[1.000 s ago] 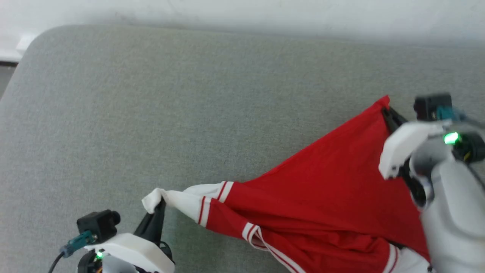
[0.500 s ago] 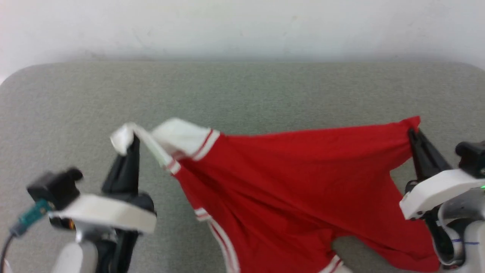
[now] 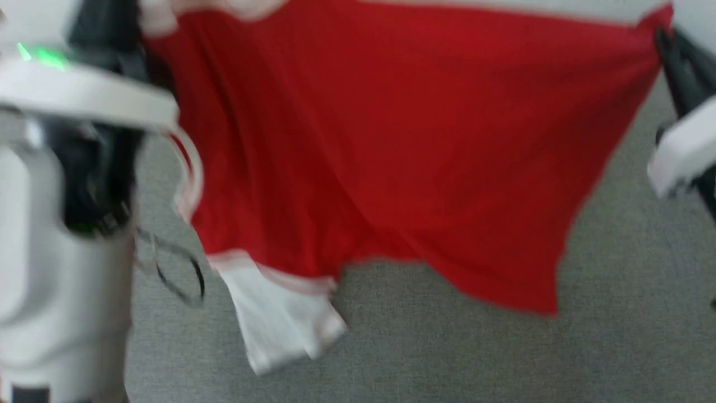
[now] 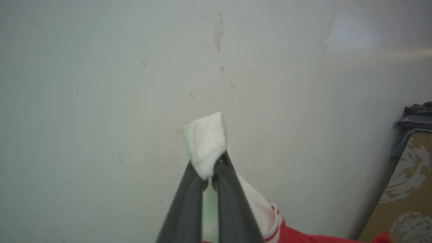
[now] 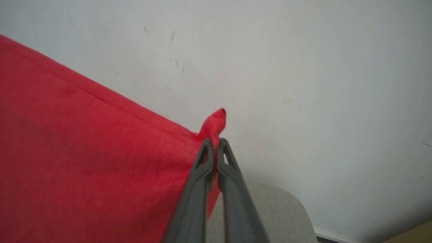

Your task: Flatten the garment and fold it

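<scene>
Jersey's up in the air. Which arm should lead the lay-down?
Right, probably. The right tool pinches a red corner of the garment, its edge taut. The left tool holds just a white sleeve tip.

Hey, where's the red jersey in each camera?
Head view: jersey spans the top, white sleeve dangling lower left.
Left wrist view: left gripper pinches its white sleeve tip at centre.
Right wrist view: jersey fills the left; right gripper pinches its corner at centre.
Shared landmark: pale wall behind, both wrist views.

Grey fabric surface [image 3: 615,347], scuffed white wall [image 4: 101,67], brown cardboard box [image 4: 410,202] under dark cloth [image 4: 416,113]
</scene>
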You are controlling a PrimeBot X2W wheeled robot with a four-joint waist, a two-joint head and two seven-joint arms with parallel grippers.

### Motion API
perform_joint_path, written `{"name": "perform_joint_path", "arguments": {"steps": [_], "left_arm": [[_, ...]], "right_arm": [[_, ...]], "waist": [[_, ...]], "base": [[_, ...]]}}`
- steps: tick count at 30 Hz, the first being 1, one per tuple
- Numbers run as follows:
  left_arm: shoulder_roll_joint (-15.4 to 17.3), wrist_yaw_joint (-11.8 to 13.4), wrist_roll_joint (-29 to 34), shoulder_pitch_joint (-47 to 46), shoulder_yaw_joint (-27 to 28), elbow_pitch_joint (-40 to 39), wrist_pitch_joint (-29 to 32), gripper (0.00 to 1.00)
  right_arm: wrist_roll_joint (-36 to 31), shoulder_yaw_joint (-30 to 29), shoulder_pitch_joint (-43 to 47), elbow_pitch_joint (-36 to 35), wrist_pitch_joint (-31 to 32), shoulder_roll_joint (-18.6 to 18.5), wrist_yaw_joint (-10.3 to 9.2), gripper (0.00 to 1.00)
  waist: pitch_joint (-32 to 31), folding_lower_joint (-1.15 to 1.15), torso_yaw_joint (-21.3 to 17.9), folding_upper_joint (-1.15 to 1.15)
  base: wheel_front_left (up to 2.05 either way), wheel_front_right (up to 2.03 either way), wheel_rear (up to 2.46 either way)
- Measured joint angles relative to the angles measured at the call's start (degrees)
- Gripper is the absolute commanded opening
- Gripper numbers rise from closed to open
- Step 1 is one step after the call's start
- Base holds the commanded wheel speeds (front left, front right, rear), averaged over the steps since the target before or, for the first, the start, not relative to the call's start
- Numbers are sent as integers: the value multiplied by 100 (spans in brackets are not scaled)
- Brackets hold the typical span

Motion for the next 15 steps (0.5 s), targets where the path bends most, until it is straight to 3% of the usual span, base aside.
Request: {"name": "perform_joint_path", "arguments": {"steps": [6,15], "left_arm": [[154,30,59,-1738,151,667,37,0],[367,78,525,-3744,205,1614,-485,0]], "right_arm": [[55,642,-1652,728,167,-267,0,0],[-434,988,-3926,1936,-369,-154,1,0]], "waist": [[553,1,-88,0],[1415,1,-239,0]], "base": [[0,0,0],[0,0,0]]}}
